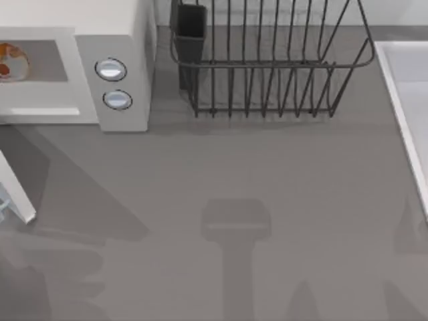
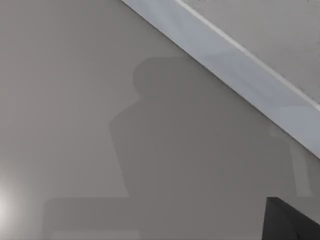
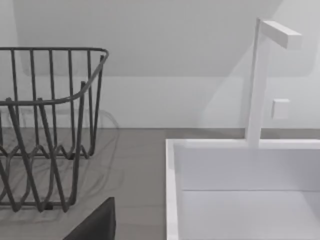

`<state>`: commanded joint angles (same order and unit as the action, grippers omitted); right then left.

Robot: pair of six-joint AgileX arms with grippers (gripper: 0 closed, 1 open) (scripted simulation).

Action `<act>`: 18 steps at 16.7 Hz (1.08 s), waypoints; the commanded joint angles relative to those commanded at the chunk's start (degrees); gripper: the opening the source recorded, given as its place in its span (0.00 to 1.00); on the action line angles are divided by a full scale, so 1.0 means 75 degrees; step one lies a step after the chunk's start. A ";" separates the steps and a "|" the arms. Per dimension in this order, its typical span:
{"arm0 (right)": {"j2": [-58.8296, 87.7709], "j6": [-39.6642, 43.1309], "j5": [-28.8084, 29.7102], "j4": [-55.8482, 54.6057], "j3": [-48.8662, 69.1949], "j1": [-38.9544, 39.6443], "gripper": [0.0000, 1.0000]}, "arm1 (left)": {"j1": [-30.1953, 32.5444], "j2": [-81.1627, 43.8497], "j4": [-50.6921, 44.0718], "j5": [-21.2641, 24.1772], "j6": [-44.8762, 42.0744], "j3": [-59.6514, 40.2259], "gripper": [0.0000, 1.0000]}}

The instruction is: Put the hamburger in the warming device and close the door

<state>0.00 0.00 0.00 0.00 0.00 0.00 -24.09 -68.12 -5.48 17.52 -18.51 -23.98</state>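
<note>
The hamburger point(image 1: 12, 61), an orange-tan bun with white and red patches, sits inside the grey cavity of the warming device point(image 1: 127, 27) at the table's back left. Two round knobs point(image 1: 110, 69) face the front on its panel. The door point(image 1: 17, 194) stands swung open, its white edge reaching toward the front at the far left. A dark part of my left gripper point(image 2: 290, 220) shows over grey table beside a pale slanted band point(image 2: 240, 70). A dark part of my right gripper point(image 3: 97, 225) shows low, between the rack and the sink.
A dark wire dish rack point(image 1: 267, 67) stands at the back middle with a dark cup point(image 1: 190, 27) in its left corner. A white sink point(image 1: 408, 100) with a white tap point(image 3: 257, 85) lines the right side. Arm shadows lie on the grey tabletop point(image 1: 234, 167).
</note>
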 joint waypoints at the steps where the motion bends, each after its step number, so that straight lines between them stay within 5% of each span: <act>1: 0.0000 0.0000 0.0000 0.0000 0.0000 0.0000 1.00 | 0.0389 0.0112 0.0012 -0.0250 0.0274 0.0065 0.00; 8: 0.0000 0.0000 0.0000 0.0000 0.0000 0.0000 1.00 | 0.3068 0.1027 0.0105 -0.2028 0.2232 0.0565 0.00; 18: 0.0000 0.0000 0.0000 0.0000 0.0000 0.0000 1.00 | 0.3236 0.0171 0.0473 -0.2163 0.2401 0.0032 0.00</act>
<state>0.00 0.00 0.00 0.00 0.00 0.00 0.18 -66.84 -1.93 1.29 -0.50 -23.74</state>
